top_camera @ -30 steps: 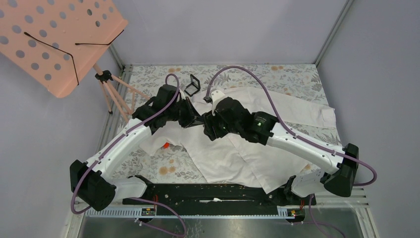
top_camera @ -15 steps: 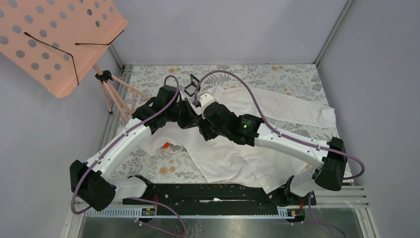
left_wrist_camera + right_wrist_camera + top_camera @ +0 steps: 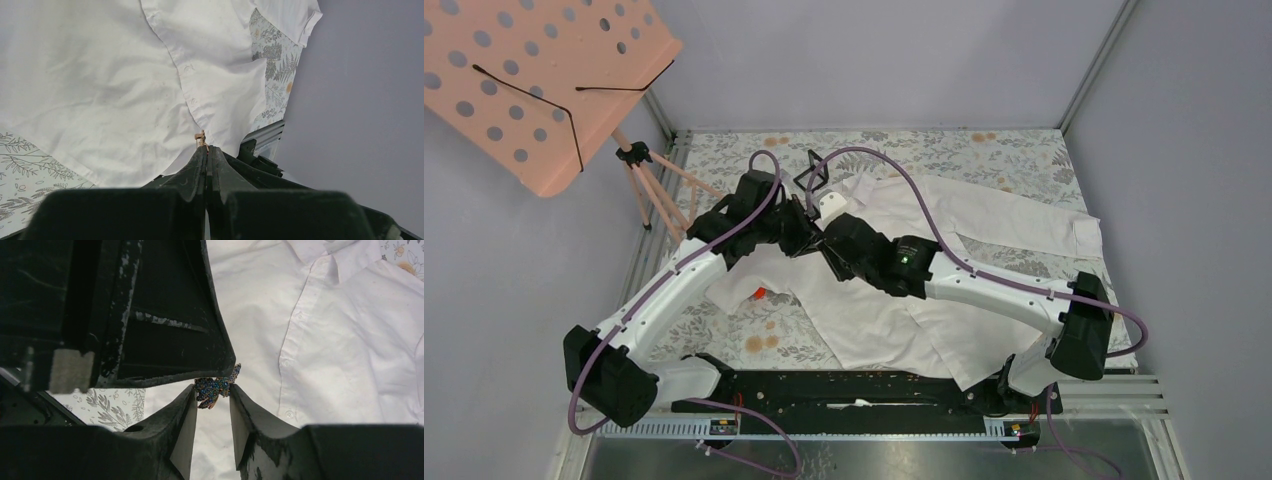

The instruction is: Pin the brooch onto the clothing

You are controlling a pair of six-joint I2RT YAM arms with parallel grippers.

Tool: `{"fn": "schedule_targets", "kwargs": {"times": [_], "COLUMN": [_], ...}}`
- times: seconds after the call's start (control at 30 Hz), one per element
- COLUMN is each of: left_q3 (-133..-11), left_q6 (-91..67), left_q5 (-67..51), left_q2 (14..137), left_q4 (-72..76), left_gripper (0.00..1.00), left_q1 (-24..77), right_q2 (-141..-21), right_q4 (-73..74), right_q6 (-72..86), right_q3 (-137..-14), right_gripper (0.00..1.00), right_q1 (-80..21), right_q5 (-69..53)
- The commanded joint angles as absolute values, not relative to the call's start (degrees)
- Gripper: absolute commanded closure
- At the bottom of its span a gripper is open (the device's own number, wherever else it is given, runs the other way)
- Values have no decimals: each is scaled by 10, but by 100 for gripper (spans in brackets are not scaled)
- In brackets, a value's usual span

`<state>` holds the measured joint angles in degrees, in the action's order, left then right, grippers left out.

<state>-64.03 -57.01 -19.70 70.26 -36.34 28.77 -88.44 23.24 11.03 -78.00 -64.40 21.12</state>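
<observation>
The left claw (image 3: 205,148), pressed together, pinches the small glittering blue-green brooch (image 3: 216,386). The right claw (image 3: 212,391) is partly spread, its tips flanking the brooch; whether it grips, I cannot tell. Both are above the left part of the large white creased shirt (image 3: 984,215) on the floral tablecloth (image 3: 1024,150).

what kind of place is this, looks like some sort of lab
Probably a robotics lab test cell. A left arm and right arm are bolted to a black rail at the near edge, and plain grey panel walls on metal framing enclose the floral-covered table.
</observation>
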Motion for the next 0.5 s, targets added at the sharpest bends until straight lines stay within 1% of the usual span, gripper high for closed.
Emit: {"fn": "schedule_targets", "kwargs": {"times": [0.0, 0.2, 0.33, 0.4, 0.47], "left_q3": [-645, -646, -644, -645, -649], "left_q6": [-581, -582, -581, -578, -570], "left_q5": [-203, -203, -205, -206, -198], "left_q2": [681, 680, 680, 682, 683], "left_q4": [-346, -346, -344, -343, -351], "left_gripper": [100, 100, 100, 100, 100], "left_q1": [284, 283, 283, 283, 283], "right_q2": [-892, -899, -902, -901, -897], "right_q4": [209, 203, 199, 199, 199], "right_q6": [95, 95, 97, 101, 104], "right_q3": [-798, -801, -801, -801, -798], "right_gripper": [63, 64, 69, 74, 83], "right_q1": [-658, -664, -664, -664, -665], "right_q5": [252, 279, 309, 323, 334]}}
